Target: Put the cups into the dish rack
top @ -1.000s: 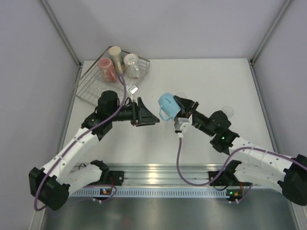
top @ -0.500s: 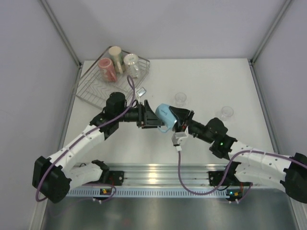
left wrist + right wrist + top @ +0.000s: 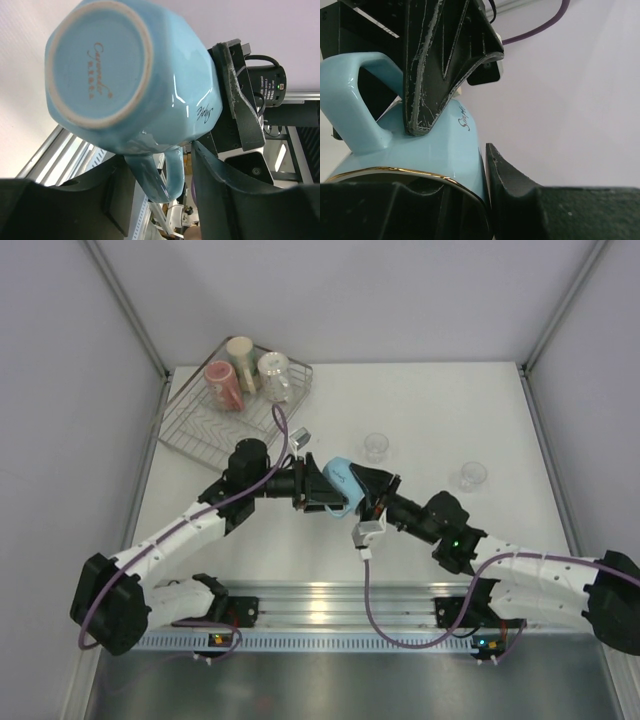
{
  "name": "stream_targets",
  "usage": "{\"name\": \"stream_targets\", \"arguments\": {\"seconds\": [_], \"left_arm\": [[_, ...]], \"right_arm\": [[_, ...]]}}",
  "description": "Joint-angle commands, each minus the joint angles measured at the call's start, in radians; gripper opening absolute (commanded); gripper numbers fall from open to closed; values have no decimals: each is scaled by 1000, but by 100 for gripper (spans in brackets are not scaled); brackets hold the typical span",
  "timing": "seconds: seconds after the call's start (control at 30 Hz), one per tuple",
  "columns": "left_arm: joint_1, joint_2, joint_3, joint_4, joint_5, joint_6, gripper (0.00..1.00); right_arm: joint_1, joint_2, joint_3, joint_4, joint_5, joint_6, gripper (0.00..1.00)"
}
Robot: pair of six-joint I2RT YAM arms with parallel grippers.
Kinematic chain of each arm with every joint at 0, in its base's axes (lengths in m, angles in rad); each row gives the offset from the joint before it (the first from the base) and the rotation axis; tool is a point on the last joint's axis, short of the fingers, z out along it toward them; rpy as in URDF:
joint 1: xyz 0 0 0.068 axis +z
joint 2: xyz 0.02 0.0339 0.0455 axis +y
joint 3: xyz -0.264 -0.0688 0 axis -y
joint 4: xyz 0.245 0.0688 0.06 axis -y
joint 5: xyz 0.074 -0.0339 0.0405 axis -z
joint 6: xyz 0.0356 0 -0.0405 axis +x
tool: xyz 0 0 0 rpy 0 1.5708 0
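Passing the light blue cup (image 3: 345,476) midair over the middle of the bench (image 3: 430,400), far from the dish rack (image 3: 188,432) in its far-left corner, I've got the right pincer (image 3: 365,485) clamped on its rim and the left pincer (image 3: 322,490) half-open astride the handle, so releasing before that bites risks a drop.

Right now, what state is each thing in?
light blue cup, held on its side in the right claw
right claw, shut on its rim
left claw, open astride its handle
cream mug, in the dish rack
pink-red mug, in the rack
dotted mug, in the rack
clear glasses, upright on the table
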Motion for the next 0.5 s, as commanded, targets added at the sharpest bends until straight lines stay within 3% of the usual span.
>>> {"name": "stream_targets", "arguments": {"seconds": [0.0, 0.17, 0.3, 0.47], "left_arm": [[-7, 17, -3, 132, 28, -50, 49], [-22, 28, -33, 137, 25, -57, 40], [-24, 34, -75, 246, 54, -125, 45], [-26, 41, -75, 266, 70, -148, 52]], "right_arm": [[31, -3, 23, 166, 0, -22, 0], [42, 23, 21, 191, 21, -19, 0], [42, 37, 21, 192, 18, -23, 0], [42, 61, 27, 209, 18, -25, 0]]}}
